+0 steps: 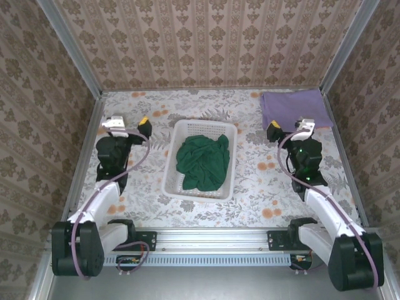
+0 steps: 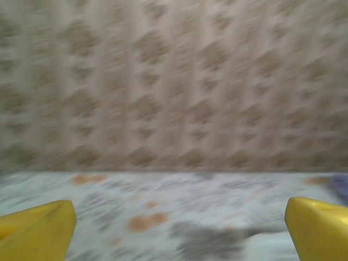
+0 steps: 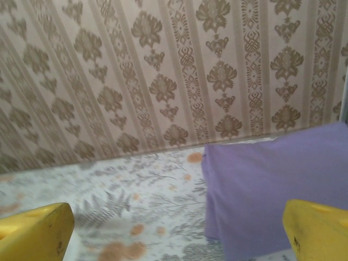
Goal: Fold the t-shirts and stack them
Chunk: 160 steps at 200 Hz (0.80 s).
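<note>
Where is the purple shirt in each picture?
Top view: the purple shirt lies flat in the far right corner.
Left wrist view: a blurry sliver at the right edge, likely it.
Right wrist view: lower right, close up.
Shared landmark: the patterned back wall behind it.

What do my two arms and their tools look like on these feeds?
The left arm and right arm match: black joint housings, white link sections, a purple cable looped along each. The left tool and right tool each have a white block at the wrist and two blunt, wedge-shaped yellow fingers. A green light glows on the right arm.
</note>
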Each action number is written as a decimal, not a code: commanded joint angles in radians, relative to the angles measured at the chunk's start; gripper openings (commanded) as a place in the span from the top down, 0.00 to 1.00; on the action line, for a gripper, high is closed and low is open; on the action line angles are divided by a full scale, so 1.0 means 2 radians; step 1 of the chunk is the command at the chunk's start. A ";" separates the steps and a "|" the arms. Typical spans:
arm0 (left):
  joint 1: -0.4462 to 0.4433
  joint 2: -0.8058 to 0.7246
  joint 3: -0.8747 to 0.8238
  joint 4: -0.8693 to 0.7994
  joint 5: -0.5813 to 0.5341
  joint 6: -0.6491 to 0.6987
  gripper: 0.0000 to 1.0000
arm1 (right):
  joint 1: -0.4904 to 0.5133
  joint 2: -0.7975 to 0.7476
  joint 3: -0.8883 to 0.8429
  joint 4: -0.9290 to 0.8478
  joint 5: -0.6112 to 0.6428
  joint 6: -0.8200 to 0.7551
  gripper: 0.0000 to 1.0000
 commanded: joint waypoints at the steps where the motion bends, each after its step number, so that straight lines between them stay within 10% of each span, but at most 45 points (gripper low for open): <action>1: -0.007 0.061 0.064 0.118 0.249 -0.162 0.00 | 0.001 -0.035 0.022 -0.110 0.015 0.178 0.00; 31: -0.029 0.212 0.169 0.158 0.368 -0.352 0.00 | -0.002 -0.059 -0.001 -0.137 -0.023 0.257 0.01; 46: -0.025 0.240 0.157 0.192 0.341 -0.383 0.00 | 0.000 -0.050 -0.006 -0.154 -0.056 0.275 0.01; 60: -0.026 0.212 0.120 0.146 0.288 -0.322 0.00 | 0.002 -0.043 -0.008 -0.184 -0.060 0.267 0.00; 101: -0.144 0.092 0.234 -0.390 0.006 0.045 0.00 | 0.025 -0.036 -0.046 -0.152 0.007 0.261 0.01; 160: -0.145 0.072 0.272 -0.477 0.013 -0.003 0.00 | 0.079 0.020 0.014 -0.229 0.056 0.213 0.07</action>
